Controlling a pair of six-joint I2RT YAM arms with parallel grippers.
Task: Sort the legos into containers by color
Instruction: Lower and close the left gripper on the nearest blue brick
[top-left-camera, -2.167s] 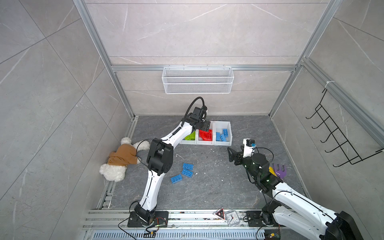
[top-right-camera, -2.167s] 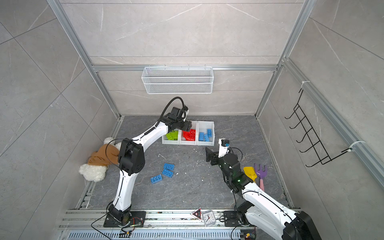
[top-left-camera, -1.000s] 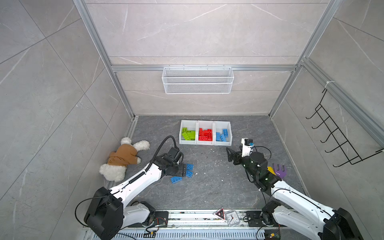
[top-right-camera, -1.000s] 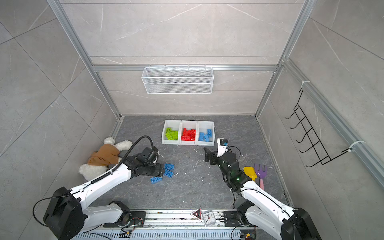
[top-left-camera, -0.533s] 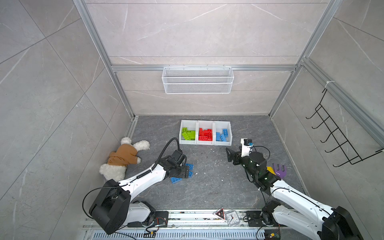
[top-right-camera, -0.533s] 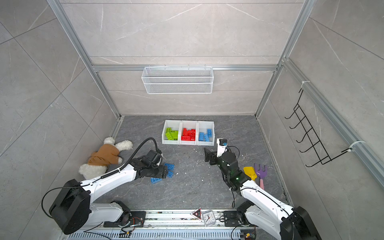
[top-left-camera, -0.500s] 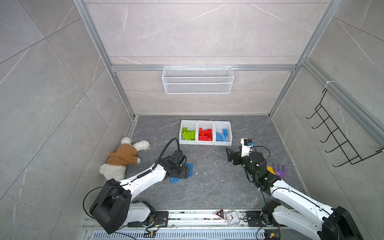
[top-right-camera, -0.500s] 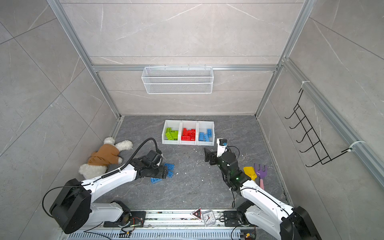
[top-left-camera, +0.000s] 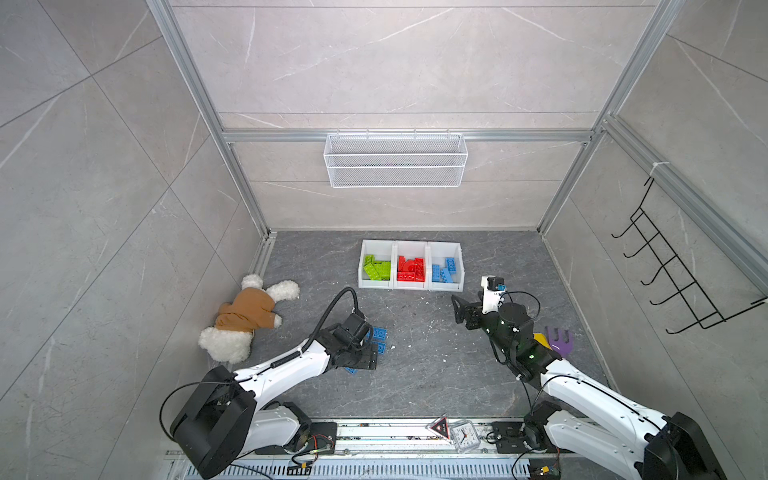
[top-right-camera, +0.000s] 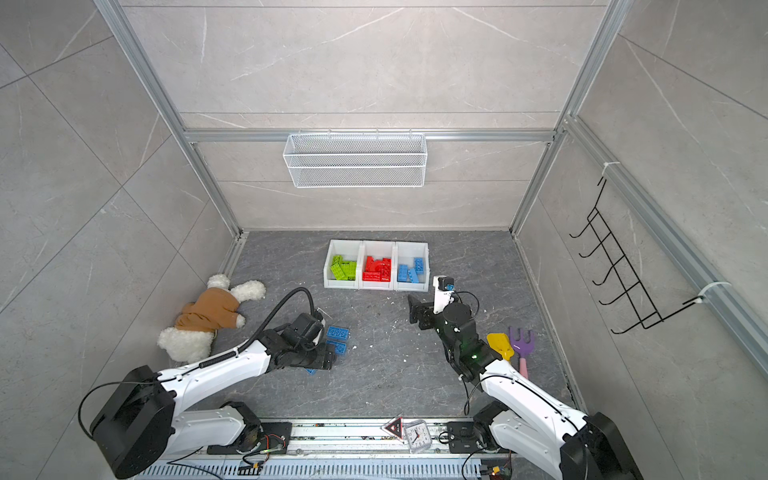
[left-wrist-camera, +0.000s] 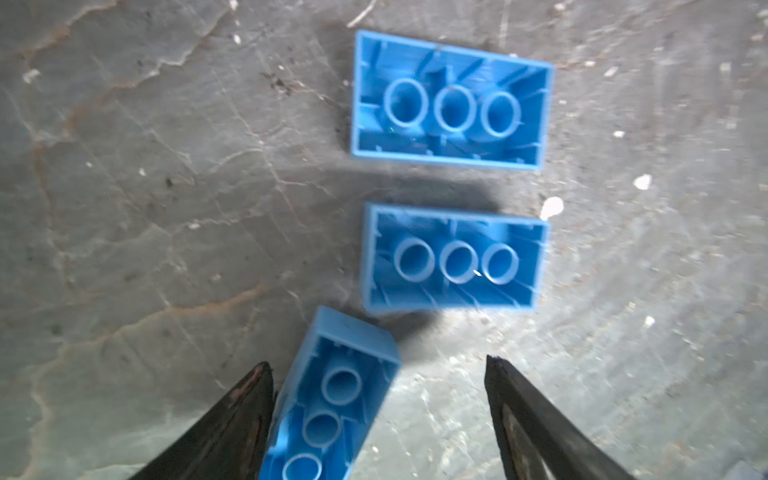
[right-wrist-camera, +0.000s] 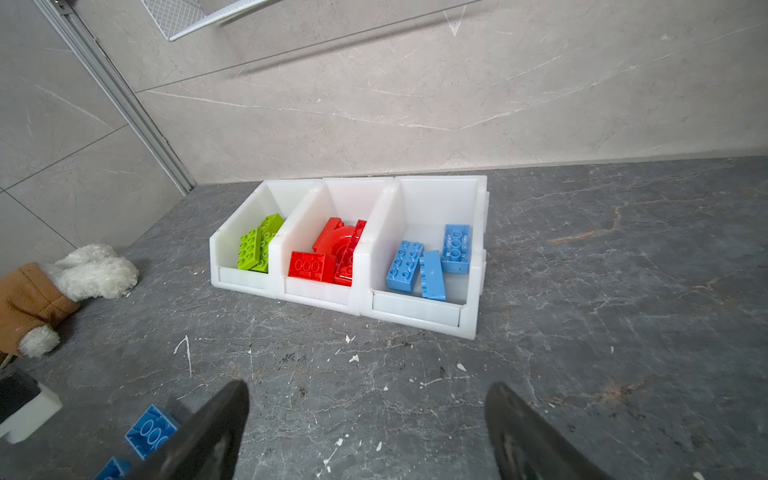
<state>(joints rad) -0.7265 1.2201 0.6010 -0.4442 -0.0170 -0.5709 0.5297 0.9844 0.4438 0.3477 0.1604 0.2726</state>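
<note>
Straddling one upturned blue lego (left-wrist-camera: 332, 399) on the counter (left-wrist-camera: 145, 187), the left fingers (left-wrist-camera: 232, 424) stand spread; that brick, close against one finger, is cut off in the wrist view and mostly hidden under the left arm (top-left-camera: 286, 365) in both top views. Two more blue legos (left-wrist-camera: 451, 102) (left-wrist-camera: 453, 259) lie beyond. Farther right, the containers (right-wrist-camera: 432, 203) hold sorted legos (right-wrist-camera: 311, 266); the right fingers (right-wrist-camera: 208, 428) hang spread, empty.

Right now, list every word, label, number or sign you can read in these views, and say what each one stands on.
No text reads clearly anywhere.
small clock at the near edge: dial marks too small to read.
triangle sign beside it: red-edged, symbol too small to make out.
blue bricks on the floor: no lettering visible, view blurred.
white bins: no labels.
</note>
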